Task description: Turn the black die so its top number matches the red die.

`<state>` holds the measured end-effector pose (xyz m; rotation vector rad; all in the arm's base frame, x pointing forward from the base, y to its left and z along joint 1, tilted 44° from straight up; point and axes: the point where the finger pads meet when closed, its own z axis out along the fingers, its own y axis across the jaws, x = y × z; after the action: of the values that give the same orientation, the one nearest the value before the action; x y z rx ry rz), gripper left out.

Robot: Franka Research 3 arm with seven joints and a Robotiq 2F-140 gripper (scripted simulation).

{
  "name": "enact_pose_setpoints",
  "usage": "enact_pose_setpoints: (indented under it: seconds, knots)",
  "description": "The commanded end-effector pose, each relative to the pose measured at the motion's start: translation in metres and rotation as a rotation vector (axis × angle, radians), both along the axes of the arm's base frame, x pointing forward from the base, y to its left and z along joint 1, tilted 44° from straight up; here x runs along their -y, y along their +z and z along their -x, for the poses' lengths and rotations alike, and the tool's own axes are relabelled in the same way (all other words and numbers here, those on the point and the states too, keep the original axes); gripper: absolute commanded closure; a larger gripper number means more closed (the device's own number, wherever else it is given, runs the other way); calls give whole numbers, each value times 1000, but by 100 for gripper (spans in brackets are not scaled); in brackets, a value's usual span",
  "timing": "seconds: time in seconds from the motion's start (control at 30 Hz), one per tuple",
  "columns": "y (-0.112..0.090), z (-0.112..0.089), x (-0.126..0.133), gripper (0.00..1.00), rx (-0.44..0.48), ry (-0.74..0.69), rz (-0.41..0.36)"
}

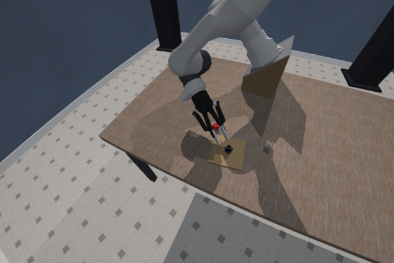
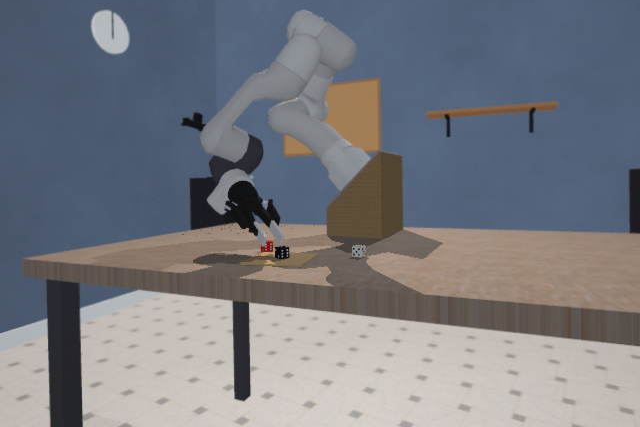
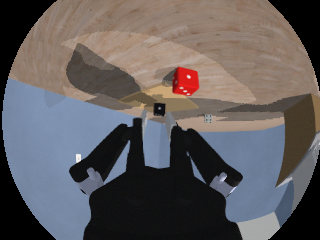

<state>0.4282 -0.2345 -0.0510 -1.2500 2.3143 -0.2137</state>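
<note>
The black die (image 1: 228,149) lies on the tan mat (image 1: 227,157), near the mat's middle. It also shows in the exterior view (image 2: 281,251) and in the wrist view (image 3: 159,108). My gripper (image 1: 221,139) is tilted and hovers just above and behind the black die. Its fingers stand a little apart with nothing between them, and the die sits just past the fingertips. The red die (image 1: 215,126) lies on the table behind the mat, seen through the gripper's links. It also shows in the exterior view (image 2: 267,246) and in the wrist view (image 3: 187,82).
A white die (image 1: 268,145) lies on the table to the right of the mat. The arm's wedge-shaped wooden base (image 1: 265,77) stands further back. The table's front edge runs close to the mat. Black stands rise from the floor.
</note>
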Motion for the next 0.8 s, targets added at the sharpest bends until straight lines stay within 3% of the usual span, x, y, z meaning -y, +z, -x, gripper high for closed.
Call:
enact_pose_setpoints:
  seconds: [0.0,0.27,0.77]
  knots:
    - [2,2,-5,75,-3,17,-8]
    - [5,1,-8,75,-3,17,-8]
    - [41,-7,-42,75,-3,17,-8]
